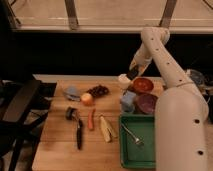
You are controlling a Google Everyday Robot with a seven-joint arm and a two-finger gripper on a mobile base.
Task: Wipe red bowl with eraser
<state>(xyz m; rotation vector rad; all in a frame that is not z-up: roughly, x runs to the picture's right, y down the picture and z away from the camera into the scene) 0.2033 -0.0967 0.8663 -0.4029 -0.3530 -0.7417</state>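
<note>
We see the gripper (132, 76) hovering near the far edge of the desk (57, 145), toward its far right corner, shut and empty. The red bowl (144, 85) sits just beside the gripper and a little lower, by the far edge on the right side. The purple bowl (146, 103) lies just nearer us, and the green tray (129, 155) fills the near right corner.
</note>
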